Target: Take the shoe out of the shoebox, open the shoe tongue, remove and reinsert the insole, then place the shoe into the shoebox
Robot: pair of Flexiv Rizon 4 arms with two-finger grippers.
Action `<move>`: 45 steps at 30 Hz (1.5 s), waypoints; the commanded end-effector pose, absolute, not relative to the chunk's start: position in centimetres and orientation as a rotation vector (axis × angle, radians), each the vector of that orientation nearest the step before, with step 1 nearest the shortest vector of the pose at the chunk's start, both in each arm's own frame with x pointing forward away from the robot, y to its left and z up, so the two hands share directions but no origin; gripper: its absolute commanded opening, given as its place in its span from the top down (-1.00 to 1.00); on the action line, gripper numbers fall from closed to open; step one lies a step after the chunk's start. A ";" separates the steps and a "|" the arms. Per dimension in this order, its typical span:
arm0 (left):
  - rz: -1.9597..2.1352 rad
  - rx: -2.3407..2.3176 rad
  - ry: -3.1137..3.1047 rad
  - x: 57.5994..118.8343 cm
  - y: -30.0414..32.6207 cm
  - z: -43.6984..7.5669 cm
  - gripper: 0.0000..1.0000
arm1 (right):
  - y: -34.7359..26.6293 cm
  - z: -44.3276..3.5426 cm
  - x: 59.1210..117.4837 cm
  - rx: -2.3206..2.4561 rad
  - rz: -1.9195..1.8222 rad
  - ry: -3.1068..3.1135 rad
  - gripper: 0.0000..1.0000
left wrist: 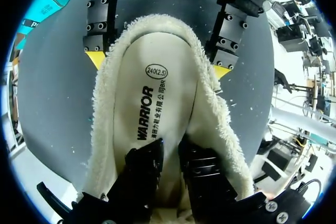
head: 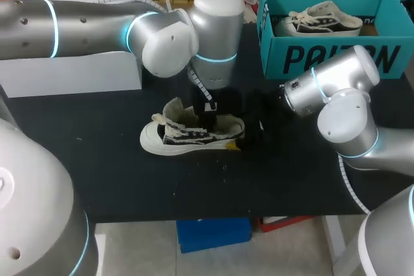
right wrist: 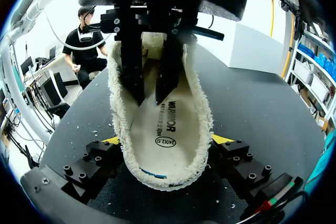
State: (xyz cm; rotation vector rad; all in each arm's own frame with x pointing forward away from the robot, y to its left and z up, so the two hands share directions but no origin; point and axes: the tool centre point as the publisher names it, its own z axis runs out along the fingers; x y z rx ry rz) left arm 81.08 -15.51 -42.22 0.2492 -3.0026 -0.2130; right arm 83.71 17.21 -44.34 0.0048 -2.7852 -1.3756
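A black canvas shoe (head: 191, 137) with a white sole and fleece lining lies on the black table (head: 129, 179), toe to the left. Its white printed insole (left wrist: 157, 103) lies flat inside, also seen in the right wrist view (right wrist: 168, 129). My left gripper (left wrist: 170, 148) points down into the shoe's mouth (head: 208, 111). Its dark fingers (right wrist: 134, 77) rest on the insole, slightly apart, with nothing between them. My right gripper (right wrist: 167, 140) straddles the heel, its yellow tips (left wrist: 96, 59) against the fleece on both sides. The teal shoebox (head: 330, 59) stands at the back right.
A second shoe (head: 320, 21) lies inside the shoebox. A white box (head: 71, 72) stands at the back left, behind my left arm. Bare table lies in front of the shoe, up to the near edge.
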 end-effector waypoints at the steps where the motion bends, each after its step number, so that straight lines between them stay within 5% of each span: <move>1: -0.317 0.252 -3.073 80.8 -14.6 -44.1 0.60 | 17.1 -44.7 83.9 0.001 -1.372 -2.787 1.00; 13: -0.558 0.269 -3.315 81.5 -13.0 -45.2 0.58 | 17.1 -44.7 83.9 0.001 -1.372 -2.787 1.00; 16: -0.570 0.303 -3.372 81.9 -12.5 -45.0 0.73 | 17.1 -44.7 83.9 0.001 -1.372 -2.787 1.00; 27: -0.485 0.326 -3.511 84.4 -10.9 -44.8 0.41 | 17.1 -44.7 83.9 0.001 -1.372 -2.787 1.00; 35: -0.383 0.322 -3.570 86.1 -10.9 -45.0 0.44 | 17.1 -44.7 83.9 0.001 -1.372 -2.787 1.00; 41: -0.294 0.308 -3.591 86.6 -11.2 -45.2 0.55 | 17.1 -44.7 83.9 0.001 -1.372 -2.787 1.00; 44: -0.264 0.294 -3.583 86.6 -11.3 -45.4 1.00 | 17.1 -44.7 83.9 0.001 -1.372 -2.787 1.00; 45: -0.259 0.291 -3.581 86.6 -11.4 -45.4 1.00 | 17.1 -44.7 83.9 0.001 -1.372 -2.787 1.00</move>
